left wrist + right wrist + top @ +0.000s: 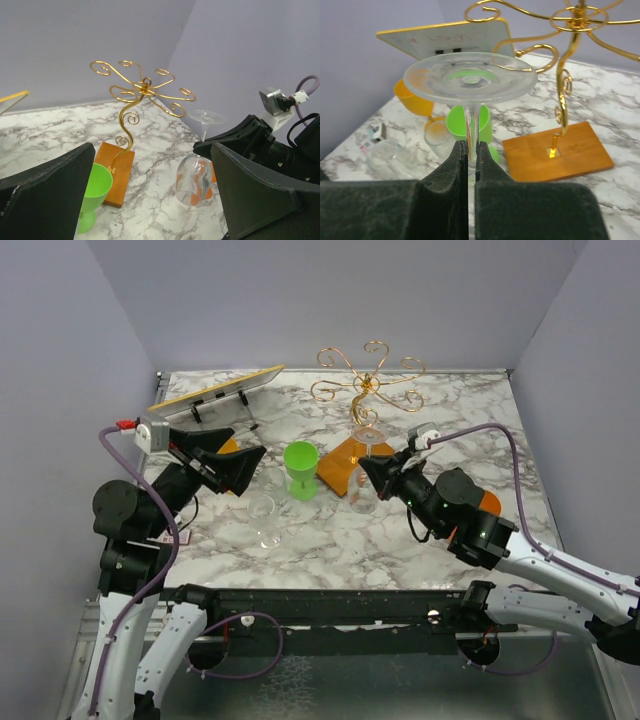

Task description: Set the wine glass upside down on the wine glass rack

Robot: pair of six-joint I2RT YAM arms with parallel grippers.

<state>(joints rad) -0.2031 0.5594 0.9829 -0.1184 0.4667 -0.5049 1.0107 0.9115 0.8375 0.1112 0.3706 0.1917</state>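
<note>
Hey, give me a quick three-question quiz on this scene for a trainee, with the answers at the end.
1. The right claw grips the glass by its: A bowl, B stem, C base?
2. True or false: the glass is held base-up.
3. Fill in: the cup standing beside the rack is ___ in colour.

Key: 1 B; 2 true; 3 green.
</note>
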